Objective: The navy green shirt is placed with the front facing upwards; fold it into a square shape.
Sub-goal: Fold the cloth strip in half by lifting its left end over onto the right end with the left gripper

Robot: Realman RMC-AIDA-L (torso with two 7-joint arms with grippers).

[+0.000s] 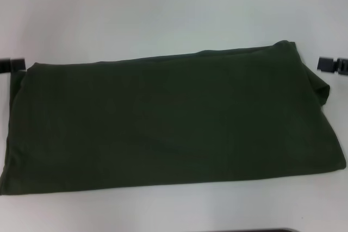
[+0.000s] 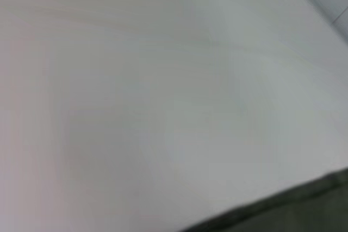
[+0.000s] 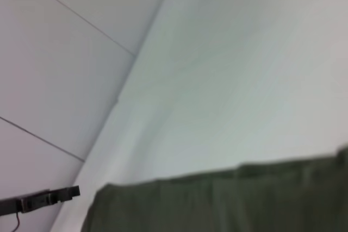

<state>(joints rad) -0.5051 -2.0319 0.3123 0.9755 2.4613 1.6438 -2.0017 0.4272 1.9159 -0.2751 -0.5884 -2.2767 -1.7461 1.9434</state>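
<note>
Navy green shirt (image 1: 168, 120) folded into wide band, centre of head view, on white table (image 1: 163, 9); left gripper (image 1: 12, 64) at left edge, right gripper (image 1: 333, 64) at right edge; finger state unclear for both.

shirt (image 1: 168, 120) runs off the left edge — both grippers mostly cropped, fingers perhaps hidden.

A plain white table (image 1: 163, 14) fills the head view, smooth and matte under soft, even light with no hard shadows. Past its far edge, in the right wrist view, a pale grey floor (image 3: 54, 69) shows, crossed by thin dark seams between large tiles. Nothing else of the room shows.
</note>
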